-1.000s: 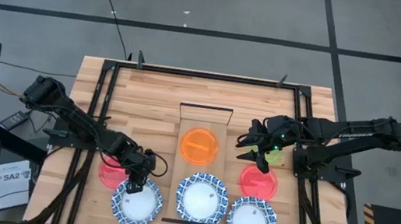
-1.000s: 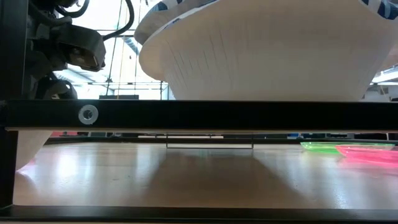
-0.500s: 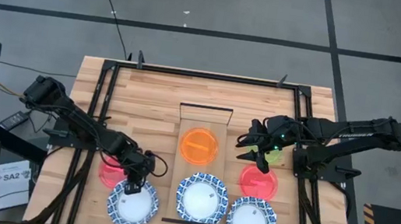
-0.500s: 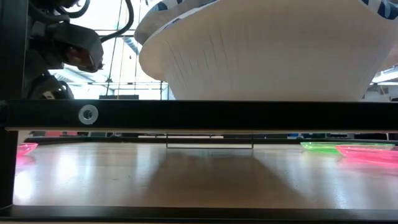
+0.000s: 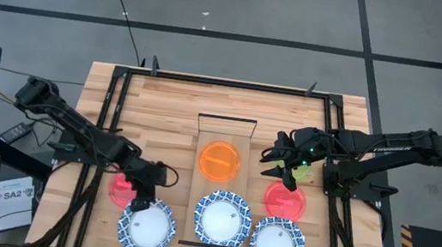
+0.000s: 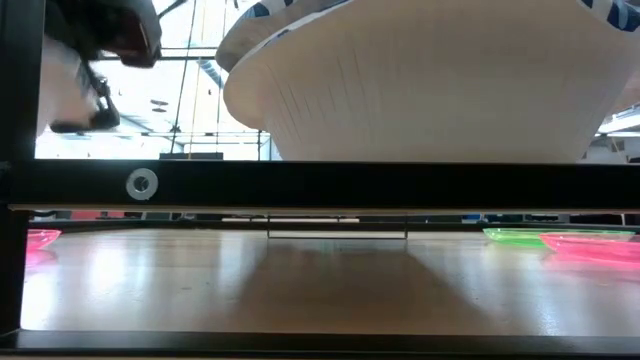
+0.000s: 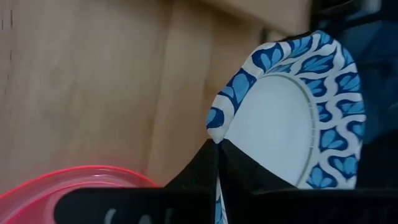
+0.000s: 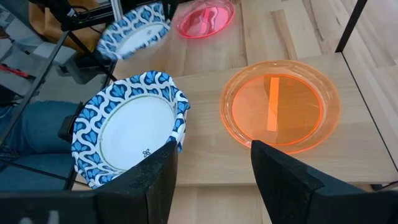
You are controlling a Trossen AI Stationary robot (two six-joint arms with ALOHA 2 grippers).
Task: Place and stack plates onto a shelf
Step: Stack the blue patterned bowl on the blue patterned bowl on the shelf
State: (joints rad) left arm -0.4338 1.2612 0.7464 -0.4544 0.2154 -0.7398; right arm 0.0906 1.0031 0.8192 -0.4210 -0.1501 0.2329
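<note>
My left gripper is shut on a blue-rimmed white plate at the table's near left and holds it above the wood. A pink plate lies flat beside it. The shelf runs down the table's middle. On it sit an orange plate and another blue-rimmed plate. A third blue-rimmed plate, a second pink plate and a green plate lie to the right. My right gripper hangs open in the air just right of the orange plate. My left gripper pinches the plate's blue patterned rim between its two fingers, on the plate's far edge. The fingers slant down from the table's far left side. The plate hangs tilted, clear of the table.
Black frame rails run along the table's left and right sides and its far edge. Bare wood lies on the far half, either side of the shelf. In the low view the near shelf plate fills much of the picture's upper half.
My left gripper has risen and drawn a little toward the table's near left corner with the blue-rimmed plate. The plate, which stood on the wood a second ago, is now lifted clear and tilted. My right arm has kept still.
</note>
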